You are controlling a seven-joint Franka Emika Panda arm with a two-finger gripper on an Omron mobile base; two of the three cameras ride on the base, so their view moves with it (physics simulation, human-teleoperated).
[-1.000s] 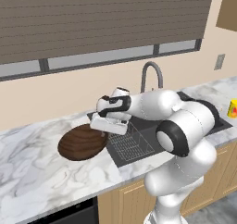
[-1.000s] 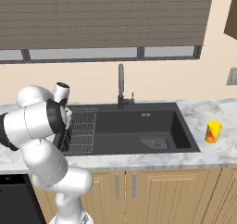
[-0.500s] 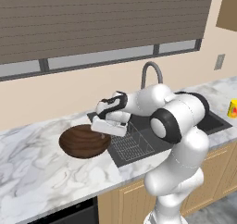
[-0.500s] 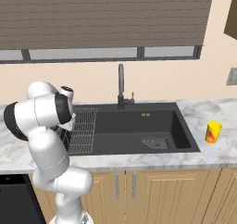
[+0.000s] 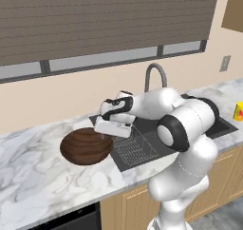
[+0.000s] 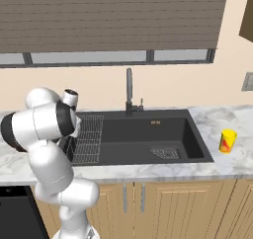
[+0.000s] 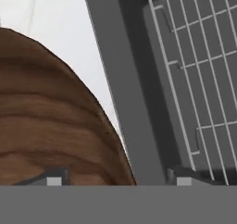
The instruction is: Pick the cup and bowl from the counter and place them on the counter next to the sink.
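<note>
Our pincer (image 5: 105,128) stands with jaws apart over the right rim of the wide, dark brown wood-grain bowl (image 5: 86,146), gripping nothing. The bowl sits on the white marble worktop (image 5: 33,177) just left of the dark grey sink (image 6: 143,137). We judge it rigid, smooth and fairly light, best taken by its rim. The small yellow cup (image 6: 227,141) stands right of the sink.

Dark brown wood-grain bowl (image 5: 86,146) with a smooth satin face just under the gripper (image 5: 110,130), white grey-veined marble counter (image 5: 33,177) around it, matt dark grey sink (image 6: 148,137) beside the gripper, thin metal wire rack (image 7: 199,70), glossy yellow cup (image 6: 227,141) far off.
</note>
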